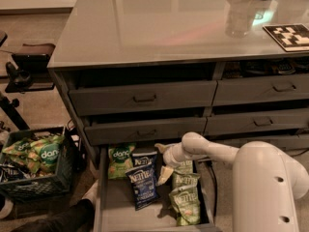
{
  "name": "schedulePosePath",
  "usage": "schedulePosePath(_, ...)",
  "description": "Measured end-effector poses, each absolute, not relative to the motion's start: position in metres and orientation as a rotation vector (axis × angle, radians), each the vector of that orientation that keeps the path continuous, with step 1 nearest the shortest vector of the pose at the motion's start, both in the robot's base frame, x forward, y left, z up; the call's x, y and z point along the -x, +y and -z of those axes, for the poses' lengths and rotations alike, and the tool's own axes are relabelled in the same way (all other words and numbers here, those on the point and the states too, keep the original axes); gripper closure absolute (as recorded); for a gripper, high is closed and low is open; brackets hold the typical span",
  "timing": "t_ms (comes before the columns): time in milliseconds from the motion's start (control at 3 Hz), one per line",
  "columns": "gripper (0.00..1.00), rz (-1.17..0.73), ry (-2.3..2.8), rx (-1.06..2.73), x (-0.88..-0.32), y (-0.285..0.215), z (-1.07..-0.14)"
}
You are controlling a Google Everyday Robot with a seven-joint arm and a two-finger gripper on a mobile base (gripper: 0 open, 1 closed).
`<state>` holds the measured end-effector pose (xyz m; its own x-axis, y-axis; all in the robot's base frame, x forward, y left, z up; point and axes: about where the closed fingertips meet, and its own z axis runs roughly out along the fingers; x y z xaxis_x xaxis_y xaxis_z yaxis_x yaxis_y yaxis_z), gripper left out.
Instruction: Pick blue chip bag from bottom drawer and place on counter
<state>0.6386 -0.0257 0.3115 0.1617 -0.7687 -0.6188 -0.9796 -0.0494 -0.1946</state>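
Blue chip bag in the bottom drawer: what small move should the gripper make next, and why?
Probably ease the gripper sideways and lower toward the blue chip bag. The gripper hangs inside the bottom drawer with its fingers apparently open, beside the bag's top corner and above the pale green bags, not yet around the bag.

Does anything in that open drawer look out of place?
Slightly: the dark navy Kettle chip bag lies tilted in the grey bottom drawer, overlapping a second blue bag. The open white gripper hovers beside them.

Black crate [30,188], pale green bags [186,203], checkered marker [289,36]
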Motion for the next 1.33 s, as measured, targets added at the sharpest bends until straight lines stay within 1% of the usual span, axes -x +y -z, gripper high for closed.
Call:
schedulePosePath(333, 0.00, -0.497, 1.674, 1.853, -0.642, -0.022, -0.298)
schedulePosePath(1333, 0.00, -0.729, 1.745, 1.797, -0.662, 0.000, -0.227)
